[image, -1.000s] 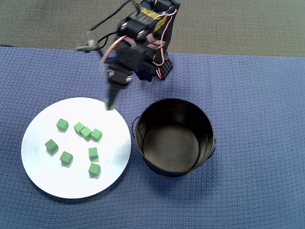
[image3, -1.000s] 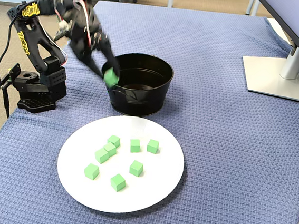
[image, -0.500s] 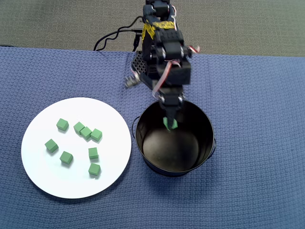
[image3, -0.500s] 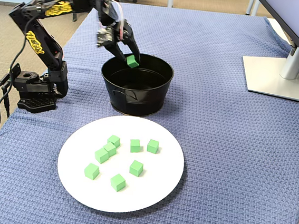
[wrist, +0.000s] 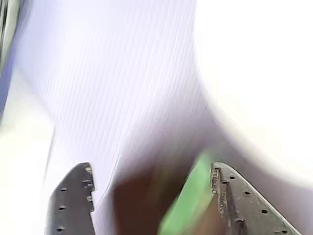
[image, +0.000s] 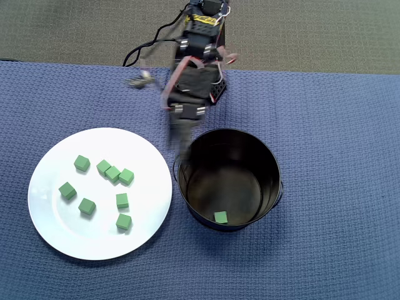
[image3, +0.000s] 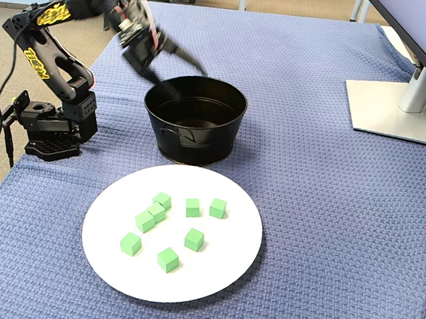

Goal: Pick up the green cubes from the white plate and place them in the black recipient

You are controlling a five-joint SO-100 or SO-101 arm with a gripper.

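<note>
The pincer (image: 182,145) hangs motion-blurred above the rim of the black recipient (image: 272,164), on the side toward the white plate (image: 56,219). In the wrist view its two fingers (wrist: 73,200) stand spread wide apart with nothing gripped between them; a smeared green streak shows just beside the right finger. One green cube (image: 220,217) lies on the floor of the recipient, near the wall farthest from the arm. Eight green cubes (image: 122,200) rest scattered on the plate, which sits on the blue-clothed tabletop (image: 337,125) just beside the recipient.
</note>
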